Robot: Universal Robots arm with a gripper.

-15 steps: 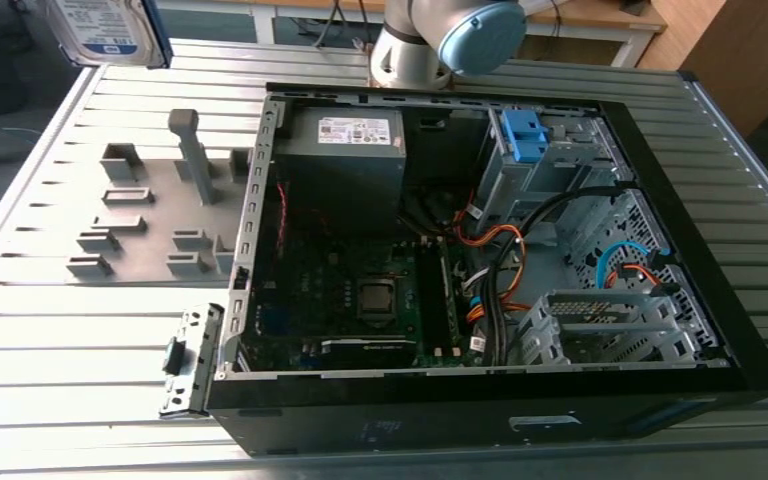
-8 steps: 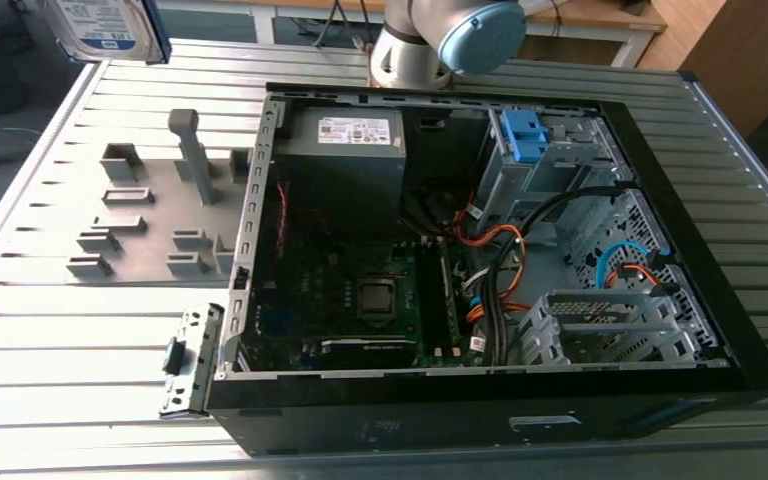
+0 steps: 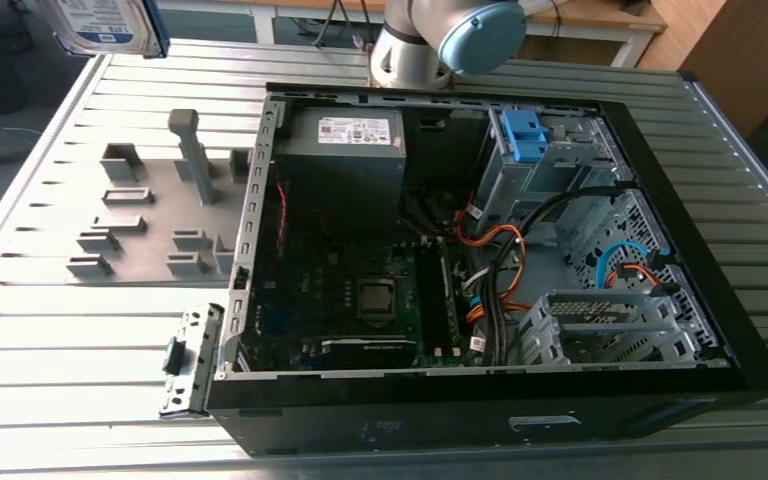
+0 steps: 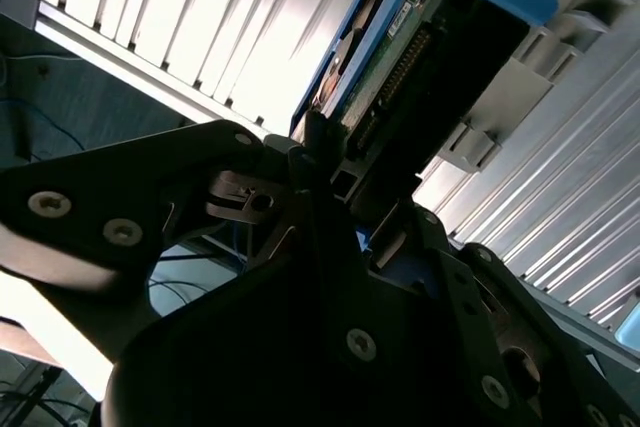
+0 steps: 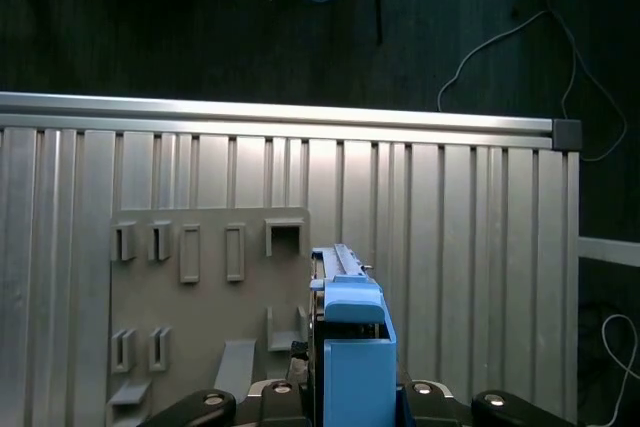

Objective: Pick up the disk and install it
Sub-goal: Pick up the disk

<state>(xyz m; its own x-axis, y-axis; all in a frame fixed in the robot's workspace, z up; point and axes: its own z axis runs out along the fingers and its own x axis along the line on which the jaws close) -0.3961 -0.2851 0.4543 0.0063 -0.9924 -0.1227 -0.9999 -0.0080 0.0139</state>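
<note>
The disk (image 3: pixel 101 24), a silver drive with a blue-and-white label in a bright blue carrier, hangs high over the table's far corner on the exterior view's left. In both wrist views the disk (image 4: pixel 415 42) stands on edge, its blue carrier (image 5: pixel 352 342) sticking out from between the dark fingers. My gripper (image 4: pixel 340 172) is shut on the disk's upper end, above the grey fixture plate (image 5: pixel 200 277). The gripper body (image 5: pixel 350 402) is above the carrier, out of the exterior view.
An open black computer case (image 3: pixel 744 340) lies on the slatted aluminium table (image 3: pixel 37 330), with a drive bay holding a blue clip (image 3: pixel 523 133) and a grey power supply (image 3: pixel 344 150). A grey fixture plate (image 3: pixel 144 225) with upright holders lies beside the case.
</note>
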